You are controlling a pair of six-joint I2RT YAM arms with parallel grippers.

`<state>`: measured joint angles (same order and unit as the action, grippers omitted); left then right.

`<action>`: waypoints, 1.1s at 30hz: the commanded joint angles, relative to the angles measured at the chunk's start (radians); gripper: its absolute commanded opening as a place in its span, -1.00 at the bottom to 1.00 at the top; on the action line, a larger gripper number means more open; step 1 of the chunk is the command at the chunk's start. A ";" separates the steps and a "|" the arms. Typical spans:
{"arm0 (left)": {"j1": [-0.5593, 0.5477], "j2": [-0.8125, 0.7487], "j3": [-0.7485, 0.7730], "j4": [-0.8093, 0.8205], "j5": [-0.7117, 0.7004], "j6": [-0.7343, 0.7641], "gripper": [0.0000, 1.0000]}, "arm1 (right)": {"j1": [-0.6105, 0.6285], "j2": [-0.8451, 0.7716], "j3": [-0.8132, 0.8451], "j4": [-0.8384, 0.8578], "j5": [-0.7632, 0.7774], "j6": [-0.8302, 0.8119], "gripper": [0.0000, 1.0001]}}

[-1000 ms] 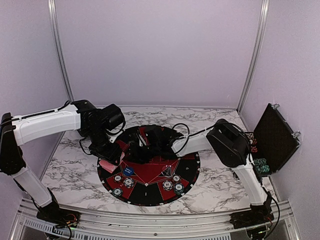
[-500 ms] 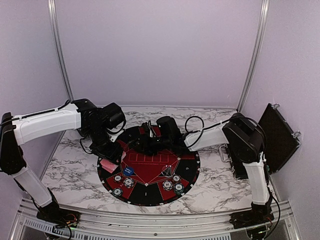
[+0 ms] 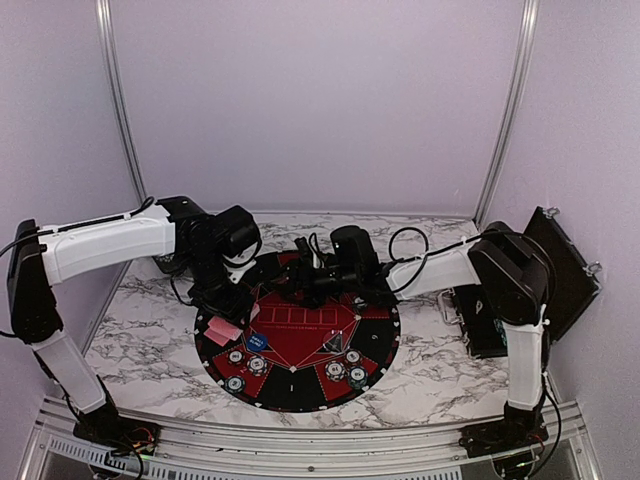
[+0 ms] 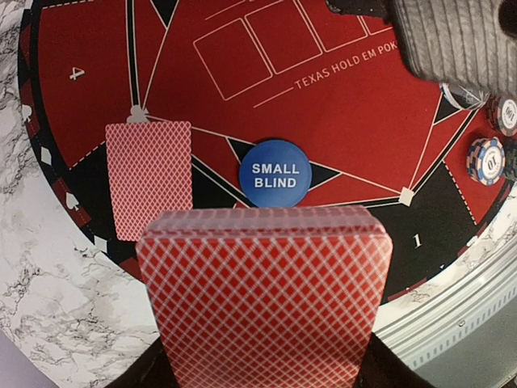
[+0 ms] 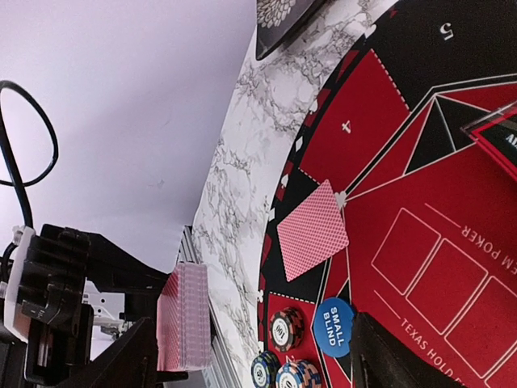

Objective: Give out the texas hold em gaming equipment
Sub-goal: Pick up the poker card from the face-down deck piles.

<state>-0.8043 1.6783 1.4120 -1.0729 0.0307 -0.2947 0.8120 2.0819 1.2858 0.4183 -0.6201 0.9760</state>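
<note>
My left gripper (image 3: 224,322) is shut on a deck of red-backed cards (image 4: 262,299), held above the left rim of the mat; the deck also shows in the right wrist view (image 5: 184,327). One single card (image 4: 149,179) lies face down on the mat by seat 4, also seen from the right wrist (image 5: 313,230). A blue SMALL BLIND marker (image 4: 275,173) lies beside it. Striped chips (image 5: 287,327) stand in small stacks at the mat's near edge (image 3: 257,364). My right gripper (image 5: 258,360) is open and empty over the mat's far left part (image 3: 300,272). No orange disc shows.
The round black-and-red mat (image 3: 380,345) lies mid-table. A second chip group (image 3: 345,368) stands on its near right. The open black case (image 3: 555,270) leans at the right wall. A red clear plaque (image 5: 497,137) lies on the mat. The marble table edge (image 4: 48,323) runs under the deck.
My right arm has pulled back from the mat's centre toward the far side, its elbow swinging right. My left gripper with the deck has shifted slightly right.
</note>
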 commanded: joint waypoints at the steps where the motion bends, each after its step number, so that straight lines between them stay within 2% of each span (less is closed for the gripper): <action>1: -0.011 0.026 0.044 -0.012 0.015 0.018 0.06 | -0.007 -0.049 -0.019 0.045 -0.036 0.009 0.61; 10: -0.018 0.052 0.073 -0.011 0.021 0.027 0.06 | -0.001 -0.057 -0.028 0.065 -0.080 0.021 0.63; 33: -0.019 0.043 0.066 -0.010 0.015 0.032 0.06 | 0.050 0.009 0.016 0.096 -0.138 0.052 0.31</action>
<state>-0.8177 1.7290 1.4559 -1.0710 0.0441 -0.2756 0.8482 2.0666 1.2587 0.4908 -0.7387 1.0252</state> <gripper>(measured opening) 0.671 0.660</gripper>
